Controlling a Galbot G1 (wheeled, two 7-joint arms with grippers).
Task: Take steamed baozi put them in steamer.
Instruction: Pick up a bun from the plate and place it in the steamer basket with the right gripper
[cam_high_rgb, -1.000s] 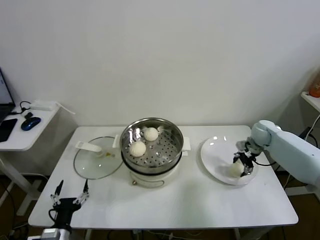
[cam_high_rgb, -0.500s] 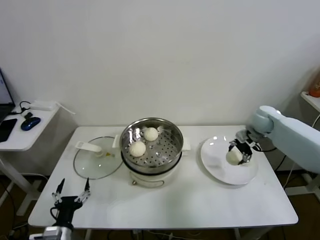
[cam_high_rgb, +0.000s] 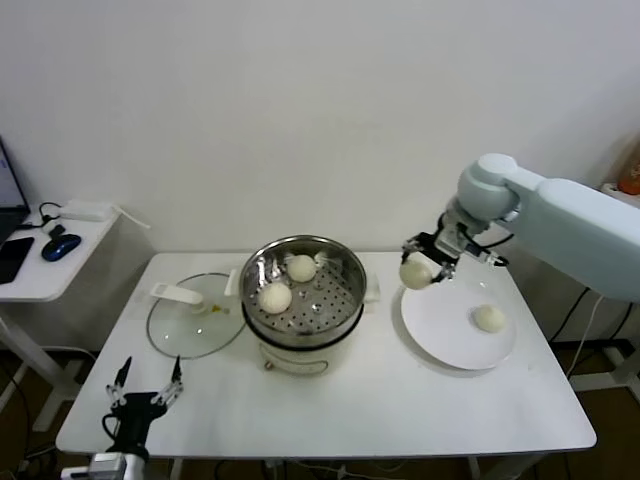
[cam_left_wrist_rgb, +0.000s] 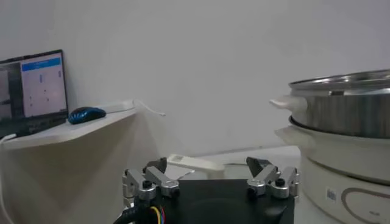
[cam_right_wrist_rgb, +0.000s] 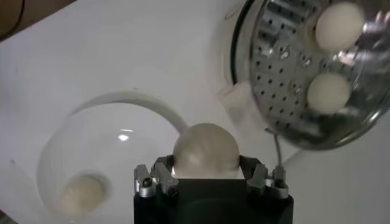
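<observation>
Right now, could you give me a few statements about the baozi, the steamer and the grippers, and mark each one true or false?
1. Two baozi lie in the steamer. True.
2. The right gripper is empty. False: it is shut on a baozi, held in the air between plate and steamer.
3. One baozi lies on the white plate. True.
4. The glass lid covers the steamer. False: it lies flat on the table, on the steamer's left.
5. The left gripper is open, low at the table's front edge. True.
</observation>
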